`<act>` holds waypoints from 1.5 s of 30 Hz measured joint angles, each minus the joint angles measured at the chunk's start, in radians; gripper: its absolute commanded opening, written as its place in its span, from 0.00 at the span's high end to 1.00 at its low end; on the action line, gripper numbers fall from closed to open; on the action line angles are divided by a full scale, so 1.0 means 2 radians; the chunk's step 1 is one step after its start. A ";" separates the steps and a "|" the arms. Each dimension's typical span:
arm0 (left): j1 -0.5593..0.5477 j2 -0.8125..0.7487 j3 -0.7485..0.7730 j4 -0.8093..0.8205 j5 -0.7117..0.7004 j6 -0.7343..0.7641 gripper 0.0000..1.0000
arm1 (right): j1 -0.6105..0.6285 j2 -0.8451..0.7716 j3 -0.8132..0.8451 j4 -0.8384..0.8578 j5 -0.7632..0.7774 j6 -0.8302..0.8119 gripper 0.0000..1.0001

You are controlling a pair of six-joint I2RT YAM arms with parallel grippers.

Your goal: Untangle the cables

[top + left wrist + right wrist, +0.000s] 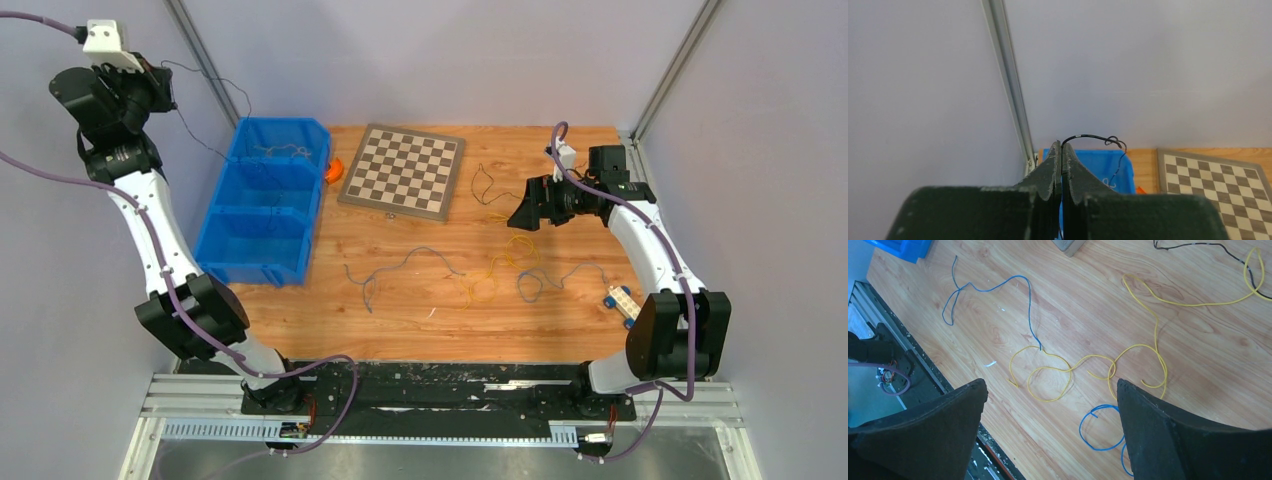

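My left gripper point(163, 92) is raised high at the far left, above the table, and is shut on a thin black cable point(205, 128) that hangs down towards the blue bin. In the left wrist view the jaws point(1062, 146) are pressed together, with the black cable point(1093, 136) arching out of the tips. On the table lie a blue-grey cable point(405, 265), looped yellow cables point(497, 268), a blue cable point(540, 285) and a yellow-and-dark cable point(486, 186). My right gripper point(522, 212) hovers open above them. In the right wrist view point(1050, 385) the yellow loops point(1068, 369) and blue loop point(1098, 432) lie below it.
A blue three-compartment bin point(228, 255) stands at the table's left, with a pale wire in its far compartment. A chessboard point(403, 170) lies at the back centre, with an orange object point(333, 168) beside it. A small white-and-blue part point(620, 300) lies at the right edge.
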 measured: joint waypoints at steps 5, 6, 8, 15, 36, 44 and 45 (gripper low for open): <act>0.001 0.003 0.016 0.006 0.023 -0.020 1.00 | 0.000 0.000 0.000 0.000 0.000 0.000 0.00; 0.001 0.007 0.028 0.006 0.025 -0.027 1.00 | 0.000 0.000 0.000 0.000 0.000 0.000 0.00; 0.001 0.015 0.062 0.008 0.027 -0.045 1.00 | 0.000 0.000 0.000 0.000 -0.002 0.000 0.00; 0.001 0.025 0.167 0.038 0.020 -0.107 1.00 | 0.000 0.000 0.000 0.000 -0.005 0.001 0.00; 0.002 0.067 0.122 0.069 -0.042 -0.079 1.00 | 0.000 0.001 0.000 0.000 -0.008 0.001 0.00; 0.007 0.042 0.006 0.069 -0.064 -0.019 1.00 | 0.000 0.001 0.000 0.000 -0.008 0.001 0.00; 0.008 0.034 -0.012 0.066 -0.062 -0.013 1.00 | 0.000 0.001 0.000 0.000 -0.008 0.001 0.00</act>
